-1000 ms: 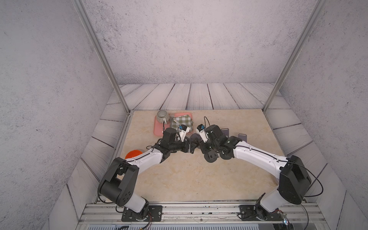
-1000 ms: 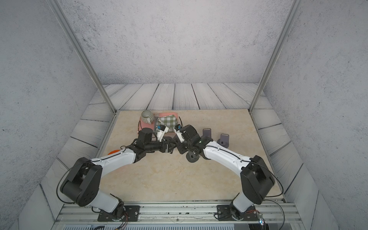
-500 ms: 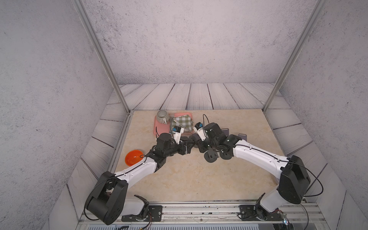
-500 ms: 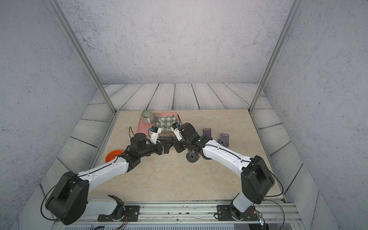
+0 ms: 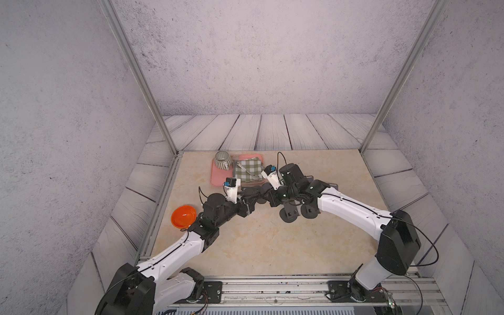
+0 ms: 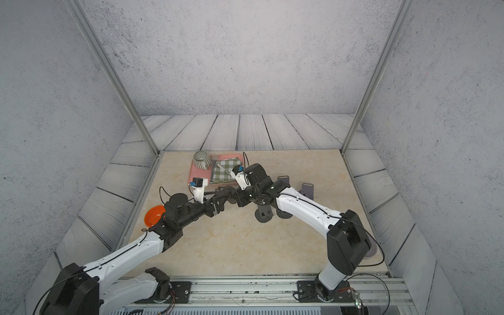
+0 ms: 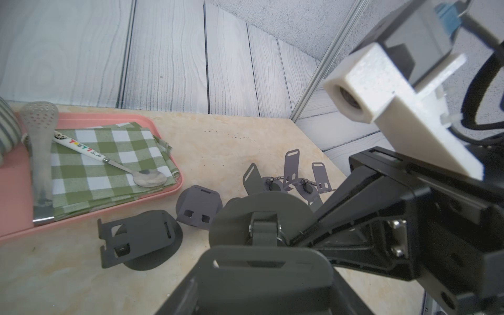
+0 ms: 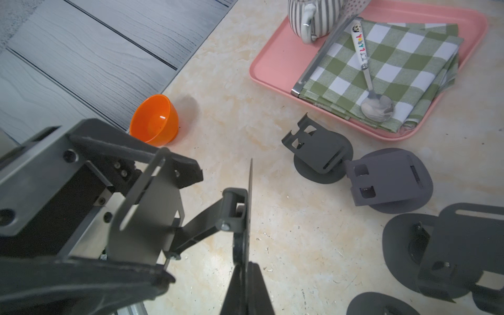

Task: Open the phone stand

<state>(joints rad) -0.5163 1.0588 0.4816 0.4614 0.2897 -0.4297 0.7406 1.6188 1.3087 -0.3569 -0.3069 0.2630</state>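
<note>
Risks losing phone stand from right claw, pinched shut on base, under 8 o'clock pull by left claw clamped across plate.

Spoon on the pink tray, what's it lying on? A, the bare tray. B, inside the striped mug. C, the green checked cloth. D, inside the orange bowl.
C: the spoon lies across the green checked cloth, which sits folded on the pink tray.

Matt grey phone stand, seemingly metal; glossy orange plastic bowl.
</note>
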